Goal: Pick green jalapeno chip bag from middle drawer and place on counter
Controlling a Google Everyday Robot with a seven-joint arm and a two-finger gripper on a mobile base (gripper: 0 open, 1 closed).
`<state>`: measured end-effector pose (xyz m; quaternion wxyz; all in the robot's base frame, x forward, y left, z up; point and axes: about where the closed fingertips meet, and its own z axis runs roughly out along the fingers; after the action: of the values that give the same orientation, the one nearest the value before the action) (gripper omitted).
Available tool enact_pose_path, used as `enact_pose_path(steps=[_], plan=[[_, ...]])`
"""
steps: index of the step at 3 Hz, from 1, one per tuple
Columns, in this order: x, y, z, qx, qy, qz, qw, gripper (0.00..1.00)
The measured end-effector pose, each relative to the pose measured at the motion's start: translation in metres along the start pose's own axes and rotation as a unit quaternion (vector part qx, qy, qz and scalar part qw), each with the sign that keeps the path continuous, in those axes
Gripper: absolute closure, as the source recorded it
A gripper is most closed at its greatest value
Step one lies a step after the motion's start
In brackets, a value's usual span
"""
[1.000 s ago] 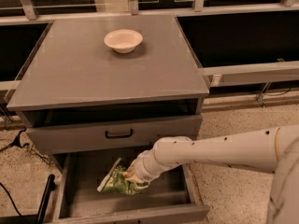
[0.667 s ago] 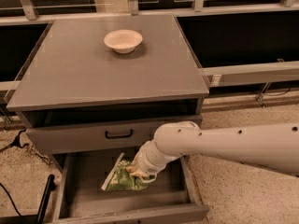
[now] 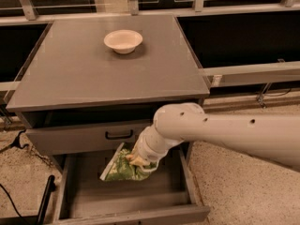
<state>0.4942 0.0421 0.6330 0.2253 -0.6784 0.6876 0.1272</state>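
Across the upper half of the view, the grey tabletop (image 3: 84, 74) is waiting as your drop-off surface, lying well above where the work is going on. Your white arm (image 3: 234, 132) is reaching in from the right and bending down in front of the cabinet. Below it the middle drawer (image 3: 140, 198) is standing pulled out, its floor showing bare around the load, while the closed drawer front (image 3: 70, 139) with the black handle is sitting just above. The green jalapeno chip bag (image 3: 117, 171) is hanging tilted over the back part of that drawer. It is sitting higher than it was a second ago, so you are probably watching it come off the floor, though no gap beneath it is showing. The pale bowl (image 3: 123, 40) is sitting near the far edge of the tabletop, well apart from all this. Your pincer (image 3: 138, 161) is clenching the bag's upper right part, just under the drawer front. That rise is telling you the grip is holding: the pick is looking done and the lift is beginning. You are still needing to clear the handle and the tabletop's front edge before setting the bag down short of the bowl
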Motion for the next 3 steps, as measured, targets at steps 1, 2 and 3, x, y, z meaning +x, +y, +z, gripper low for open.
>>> enact_pose_path(steps=[1, 2, 3], plan=[[-0.021, -0.005, -0.049, 0.007, 0.024, 0.002, 0.9997, 1.0], [-0.053, -0.012, -0.121, 0.035, 0.066, 0.001, 0.9972, 1.0], [-0.074, -0.027, -0.178, 0.077, 0.099, -0.002, 0.9921, 1.0]])
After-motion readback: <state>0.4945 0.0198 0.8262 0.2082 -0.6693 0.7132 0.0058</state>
